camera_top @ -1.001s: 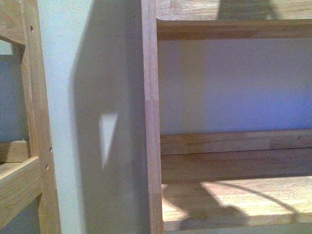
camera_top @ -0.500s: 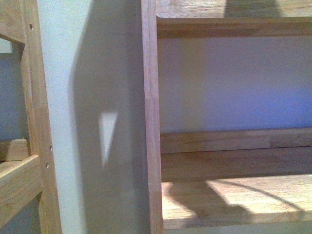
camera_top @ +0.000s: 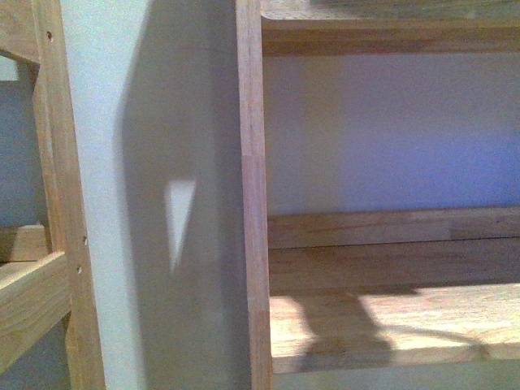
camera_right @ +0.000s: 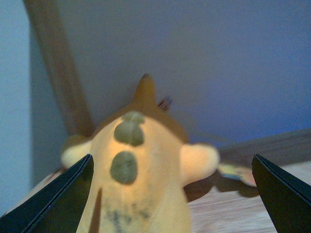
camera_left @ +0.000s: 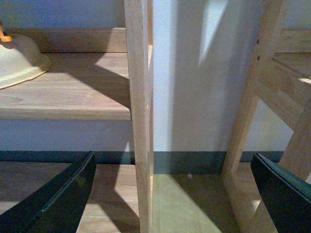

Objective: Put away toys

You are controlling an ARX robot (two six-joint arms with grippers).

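Up close, blurry orange-yellow plush animal (camera_right: 141,170)

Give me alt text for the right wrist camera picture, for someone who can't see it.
A blurry orange-yellow plush toy fills the middle of the view, lying on a wooden shelf between the two dark fingers of the right gripper, whose jaws stand wide apart. Behind it are a pale wall and a wooden upright.

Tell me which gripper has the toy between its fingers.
The right gripper: the orange-yellow plush toy fills the gap between its open fingers. The left gripper frames only bare shelf wood and wall.
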